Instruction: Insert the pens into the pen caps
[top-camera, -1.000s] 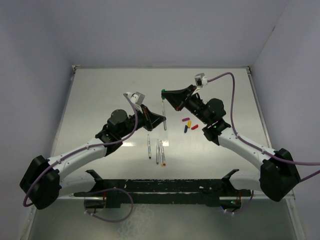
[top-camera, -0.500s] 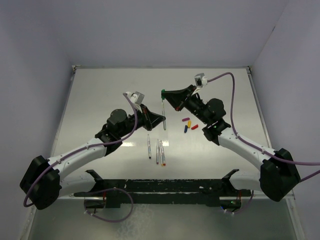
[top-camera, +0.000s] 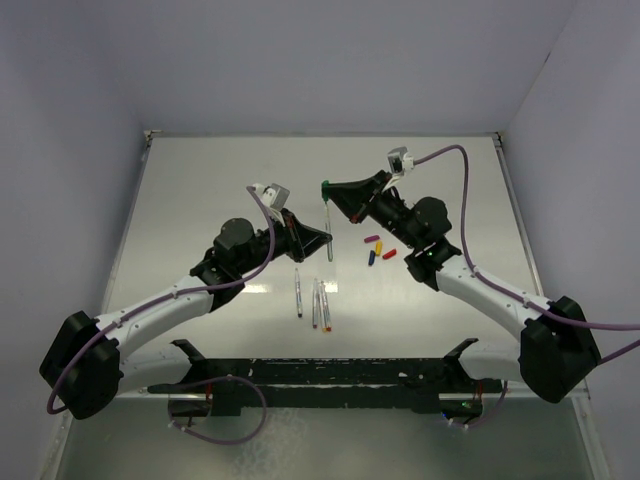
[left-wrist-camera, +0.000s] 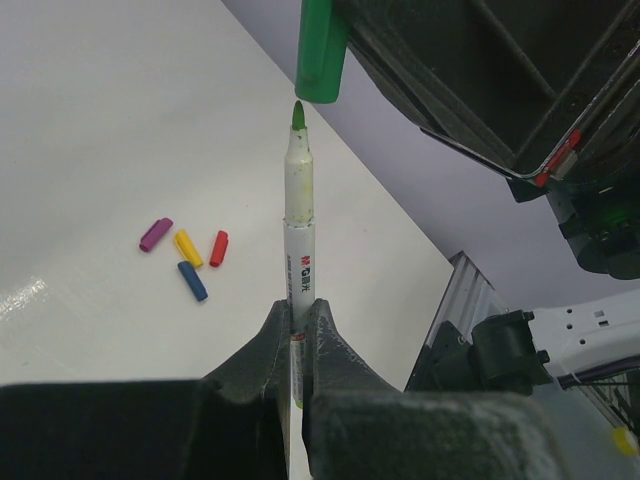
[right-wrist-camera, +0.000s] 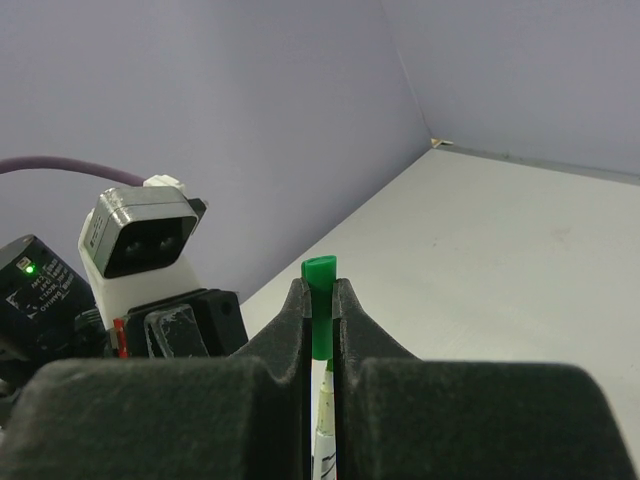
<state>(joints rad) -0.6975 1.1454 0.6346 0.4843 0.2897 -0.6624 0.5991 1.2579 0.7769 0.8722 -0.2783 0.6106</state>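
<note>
My left gripper is shut on a white-grey pen with a green tip, holding it up above the table; it also shows in the top view. My right gripper is shut on the green cap. The cap hangs just beyond the pen's tip, in line with it, a small gap between them. Four more pens lie side by side on the table in front of the arms. The magenta, yellow, red and blue caps lie loose together.
The loose caps lie right of centre, under the right arm. The white table is walled by lilac panels at the back and sides. A black frame runs along the near edge between the arm bases.
</note>
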